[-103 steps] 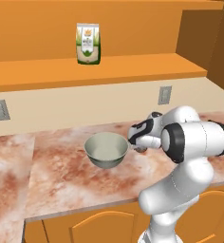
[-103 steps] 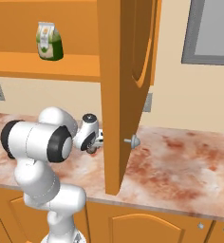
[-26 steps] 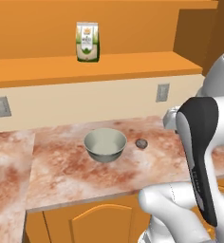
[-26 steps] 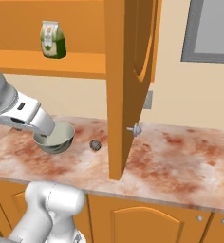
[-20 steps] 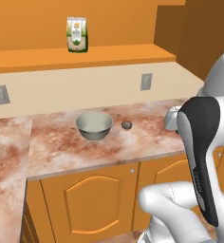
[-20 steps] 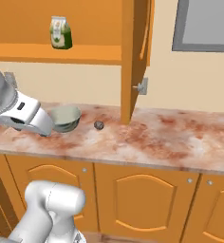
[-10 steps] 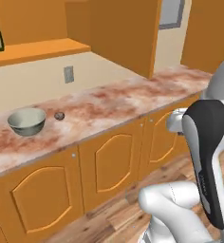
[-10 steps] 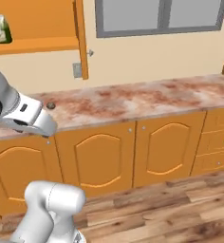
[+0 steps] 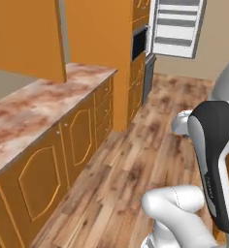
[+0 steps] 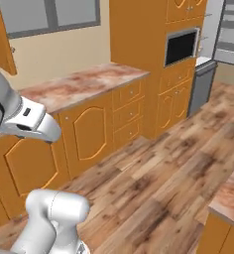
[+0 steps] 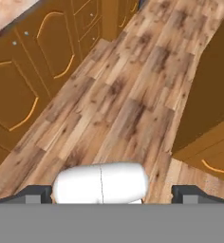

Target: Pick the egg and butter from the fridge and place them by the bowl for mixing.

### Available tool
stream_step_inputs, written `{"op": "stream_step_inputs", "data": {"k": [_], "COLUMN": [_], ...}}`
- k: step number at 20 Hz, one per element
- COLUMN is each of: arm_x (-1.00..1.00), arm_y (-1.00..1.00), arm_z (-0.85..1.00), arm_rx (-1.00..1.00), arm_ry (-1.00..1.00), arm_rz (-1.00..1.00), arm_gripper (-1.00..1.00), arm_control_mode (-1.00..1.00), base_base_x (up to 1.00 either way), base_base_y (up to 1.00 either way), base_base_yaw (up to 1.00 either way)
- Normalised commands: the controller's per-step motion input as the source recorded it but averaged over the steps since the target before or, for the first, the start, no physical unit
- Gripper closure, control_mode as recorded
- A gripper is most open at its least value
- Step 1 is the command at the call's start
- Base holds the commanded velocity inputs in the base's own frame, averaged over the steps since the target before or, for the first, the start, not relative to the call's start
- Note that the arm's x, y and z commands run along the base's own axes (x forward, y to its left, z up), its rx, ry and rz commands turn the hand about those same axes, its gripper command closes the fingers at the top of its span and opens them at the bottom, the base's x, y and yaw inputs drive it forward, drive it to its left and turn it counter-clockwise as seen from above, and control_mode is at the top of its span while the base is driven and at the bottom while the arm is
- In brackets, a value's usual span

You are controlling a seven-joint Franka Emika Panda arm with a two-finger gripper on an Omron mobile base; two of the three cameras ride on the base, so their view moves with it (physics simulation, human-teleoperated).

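In the left base view, the mottled pink-brown marble counter runs from 9 o'clock toward the centre, sitting on orange wooden base cabinets with arched doors. A large orange wall cabinet hangs above it at 10 o'clock. Next comes a tall orange pantry column at 12 o'clock, with a dark built-in oven opening on its side. At 1 o'clock, well beyond the counter, stands the tall grey fridge with white interior and grey shelves, open toward the room. Brown wood-plank flooring fills the middle. The white arm with its dark joint rises at 4 o'clock.

In the right base view, the grey-framed window sits at 11 o'clock above the same marble counter. The pantry column with the dark oven opening is at 1 o'clock, and the fridge shows at the edge at 2 o'clock. A corner of another marble-topped orange unit lies at 4 o'clock.

In the hand view, the gripper looks down on the plank floor, cabinet doors at 10 o'clock and an orange unit at 3 o'clock. Its two small dark fingertips stand at opposite sides of the bottom edge, spread wide apart, with nothing between them.
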Motion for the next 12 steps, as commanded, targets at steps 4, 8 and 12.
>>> {"op": "stream_step_inputs", "data": {"k": [4,8,12], "arm_x": [0.00,0.00,0.00], "arm_y": [0.00,0.00,0.00], "arm_z": [0.00,0.00,0.00], "arm_rx": [0.00,0.00,0.00], "arm_ry": [0.00,0.00,0.00], "arm_rz": [0.00,0.00,0.00], "arm_gripper": [-1.00,-1.00,-1.00], "arm_control_mode": [1.00,1.00,1.00], "base_base_x": [-0.23,0.09,0.50], "base_base_y": [0.16,0.41,0.54], "base_base_yaw": [-0.80,-0.62,-0.47]}}
